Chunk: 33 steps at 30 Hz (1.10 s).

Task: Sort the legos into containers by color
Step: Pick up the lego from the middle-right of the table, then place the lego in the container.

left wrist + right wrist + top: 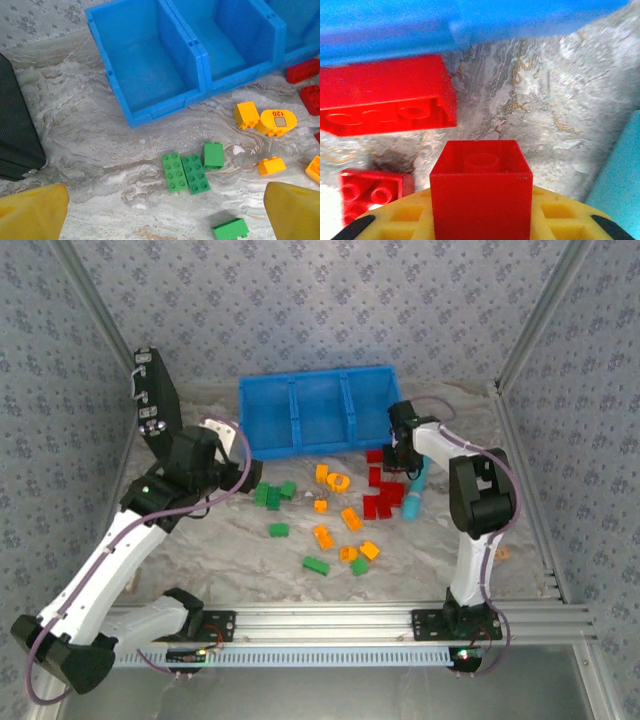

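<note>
Grip looks sound: right claw (400, 458) closed on a red brick (481, 195), low beside the blue bin (300, 448); best lift clear of its wall before releasing. Left claw (162, 210) hangs wide open, empty, above green bricks (186, 172).
</note>
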Motion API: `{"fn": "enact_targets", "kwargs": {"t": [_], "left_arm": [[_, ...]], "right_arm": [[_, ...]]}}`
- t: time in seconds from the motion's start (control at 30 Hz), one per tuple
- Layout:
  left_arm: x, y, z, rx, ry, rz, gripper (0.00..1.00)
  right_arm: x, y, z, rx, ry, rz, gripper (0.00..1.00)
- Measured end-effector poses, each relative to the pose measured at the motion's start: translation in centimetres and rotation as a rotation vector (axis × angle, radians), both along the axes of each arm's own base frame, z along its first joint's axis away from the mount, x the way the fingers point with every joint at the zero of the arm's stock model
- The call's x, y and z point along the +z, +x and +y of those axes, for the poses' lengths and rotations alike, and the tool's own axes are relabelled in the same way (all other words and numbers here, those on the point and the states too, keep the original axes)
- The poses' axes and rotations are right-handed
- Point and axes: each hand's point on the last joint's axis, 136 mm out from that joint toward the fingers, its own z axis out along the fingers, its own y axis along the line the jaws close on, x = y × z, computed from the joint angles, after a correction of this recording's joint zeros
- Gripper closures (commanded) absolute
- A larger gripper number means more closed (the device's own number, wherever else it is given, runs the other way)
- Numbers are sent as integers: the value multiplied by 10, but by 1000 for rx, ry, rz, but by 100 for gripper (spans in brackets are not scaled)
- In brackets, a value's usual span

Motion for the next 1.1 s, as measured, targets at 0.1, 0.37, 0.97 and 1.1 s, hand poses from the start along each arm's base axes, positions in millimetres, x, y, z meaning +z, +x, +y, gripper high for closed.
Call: {"fn": "enact_targets", "kwargs": {"t": [0.1, 0.37, 0.97, 1.1], "left_arm": [[11, 4, -3, -7, 8, 10, 0], [72, 11, -12, -48, 7, -12, 0], [107, -25, -55, -258, 58, 52, 0], [106, -26, -54, -257, 62, 58, 0]], "right_arm": [[38, 13, 4, 15, 16, -73, 72], [143, 56, 19, 49, 69, -287, 72], [71, 122, 56, 109, 50, -202, 39], [77, 113, 59, 118, 52, -214, 36]]}}
